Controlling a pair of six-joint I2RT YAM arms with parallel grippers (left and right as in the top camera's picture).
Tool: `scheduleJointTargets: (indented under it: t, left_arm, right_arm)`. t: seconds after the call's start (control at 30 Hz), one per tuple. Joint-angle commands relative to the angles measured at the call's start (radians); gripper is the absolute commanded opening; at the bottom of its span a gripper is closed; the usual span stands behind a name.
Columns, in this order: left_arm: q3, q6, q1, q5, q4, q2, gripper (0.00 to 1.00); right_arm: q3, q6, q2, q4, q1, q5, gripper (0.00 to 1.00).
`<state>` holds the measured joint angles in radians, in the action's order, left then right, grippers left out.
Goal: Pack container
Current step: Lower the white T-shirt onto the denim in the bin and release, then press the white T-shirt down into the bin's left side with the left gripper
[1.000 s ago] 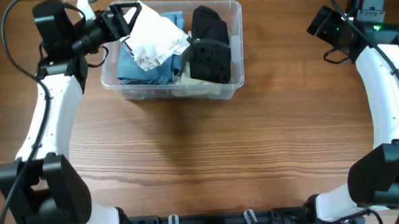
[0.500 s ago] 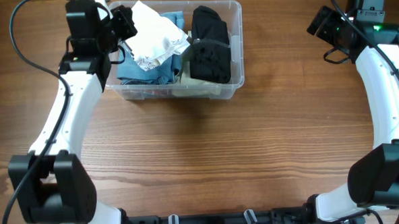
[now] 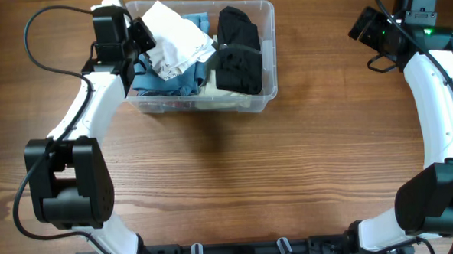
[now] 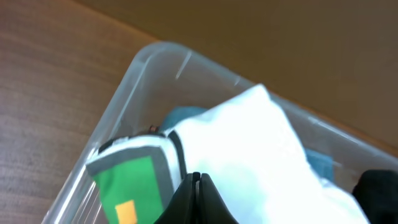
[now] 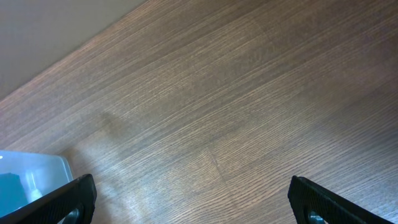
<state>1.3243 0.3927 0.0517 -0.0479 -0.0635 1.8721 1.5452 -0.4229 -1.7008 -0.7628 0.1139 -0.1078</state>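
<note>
We note clear container (image 3: pixel 210 105) at table's 12 o'clock: rounded corners, thick rim, holding white cloth (image 3: pixel 178 41), blue garment (image 3: pixel 167 80), black garment (image 3: pixel 237 54). Left gripper (image 4: pixel 198 182) pressed together beside cloth; right gripper (image 5: pixel 191 183) spread.

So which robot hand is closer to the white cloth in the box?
Left. The left gripper is shut just over the white cloth, at the left end of the container. The right gripper hangs open over the table, far off to the container's right.

Brown wood-grain table (image 3: pixel 289 162) — plain dull wall (image 5: pixel 50 25) beyond.
</note>
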Motion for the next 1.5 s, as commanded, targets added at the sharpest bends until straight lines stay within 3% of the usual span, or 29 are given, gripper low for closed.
scheduleJointTargets:
  t: [0.0, 0.27, 0.5, 0.77, 1.07, 1.3, 1.47]
  left_arm:
    - [0.011, -0.023, 0.009, 0.022, -0.047, 0.002, 0.04]
    - [0.011, -0.022, 0.064, -0.057, -0.157, 0.006, 0.04]
    - [0.011, -0.023, 0.146, -0.048, -0.168, 0.006, 0.04]
    - [0.011, -0.024, 0.147, -0.028, -0.156, -0.061, 0.04]
    - [0.011, -0.066, 0.125, 0.306, 0.024, -0.140, 0.04]
    - [0.011, -0.075, 0.068, 0.306, -0.024, -0.055, 0.04]
    - [0.011, -0.075, 0.056, 0.224, -0.080, -0.011, 0.04]
  right_arm:
    - [-0.003, -0.011, -0.011, 0.003, -0.002, 0.005, 1.00]
    - [-0.003, -0.011, -0.011, 0.003, -0.002, 0.005, 1.00]
    - [-0.003, -0.011, -0.011, 0.003, -0.002, 0.005, 1.00]
    - [-0.003, -0.011, -0.011, 0.003, -0.002, 0.005, 1.00]
    - [-0.003, -0.011, -0.011, 0.003, -0.002, 0.005, 1.00]
    - [-0.003, -0.011, -0.011, 0.003, -0.002, 0.005, 1.00]
    - [-0.003, -0.011, -0.011, 0.003, -0.002, 0.005, 1.00]
